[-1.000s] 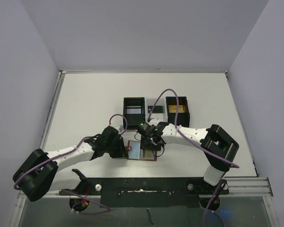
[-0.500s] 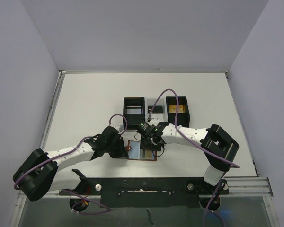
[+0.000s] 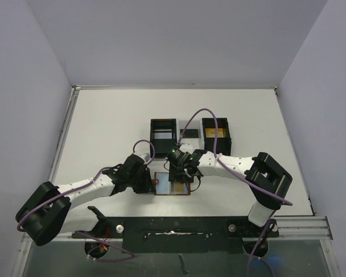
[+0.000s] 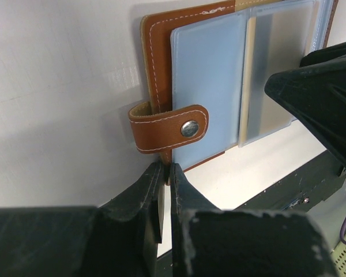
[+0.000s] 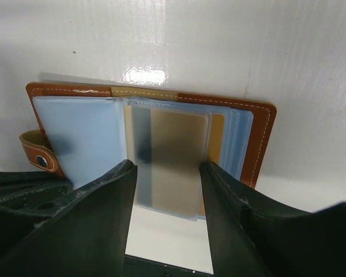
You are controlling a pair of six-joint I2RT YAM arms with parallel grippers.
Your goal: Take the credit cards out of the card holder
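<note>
The card holder (image 3: 173,184) lies open on the table, brown leather with blue-grey pockets. My left gripper (image 3: 150,183) is shut on its left cover edge just below the snap tab (image 4: 170,128); in the left wrist view the gripper (image 4: 166,168) pinches the leather. My right gripper (image 3: 180,172) is open above the pockets. In the right wrist view the gripper (image 5: 166,173) has one finger on each side of a clear sleeve holding a gold-tan credit card (image 5: 176,153). A second gold card edge (image 5: 217,138) shows behind it. Another gold card (image 3: 215,133) lies in the tray's right compartment.
The black-and-white three-compartment tray (image 3: 163,122) stands behind the card holder, with a small black card (image 3: 188,133) in its middle part. The table's near edge and a black rail (image 3: 179,226) lie just in front of the card holder.
My right gripper has shifted slightly left over the open card holder. The card holder has turned a little squarer to the table edge. The left gripper keeps its hold.
</note>
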